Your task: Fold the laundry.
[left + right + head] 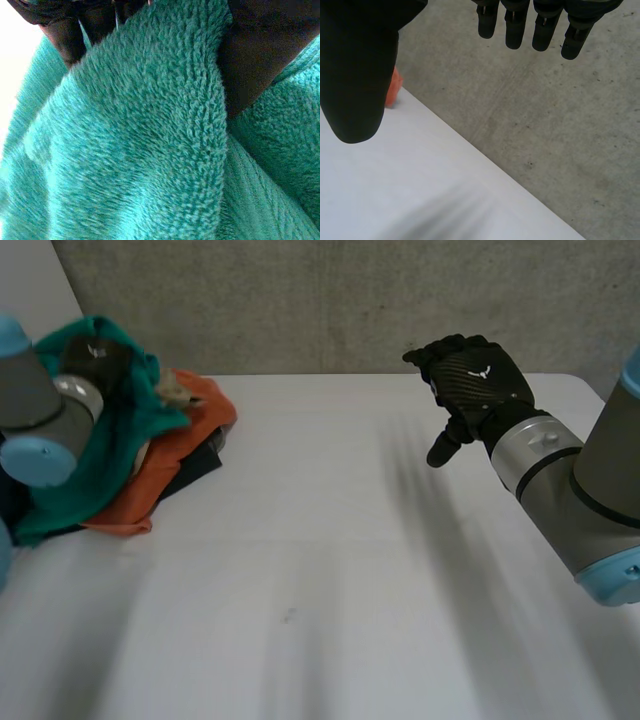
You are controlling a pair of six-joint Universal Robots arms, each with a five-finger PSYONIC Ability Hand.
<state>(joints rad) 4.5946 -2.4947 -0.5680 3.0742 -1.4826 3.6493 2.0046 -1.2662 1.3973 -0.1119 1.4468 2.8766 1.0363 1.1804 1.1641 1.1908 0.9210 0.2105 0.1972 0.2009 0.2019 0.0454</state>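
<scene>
White table [330,570] w/ grey concrete wall [300,300] behind. Laundry pile at far left: teal fleece [110,440] over orange garment [170,455] (dark item [205,465] beneath). Left hand [95,355] sits in the teal fleece, fingers [255,60] clamped on it. Right hand [470,380] hovers far right, fingers [515,25] loose, holding nothing.

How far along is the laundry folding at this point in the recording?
Nothing looks folded yet: the orange garment and a dark garment lie crumpled in a pile at the table's far left. In hand: the left hand grips the teal fleece cloth, bunched over that pile. The right hand hangs open above the table. Left: spreading and folding every piece.
</scene>
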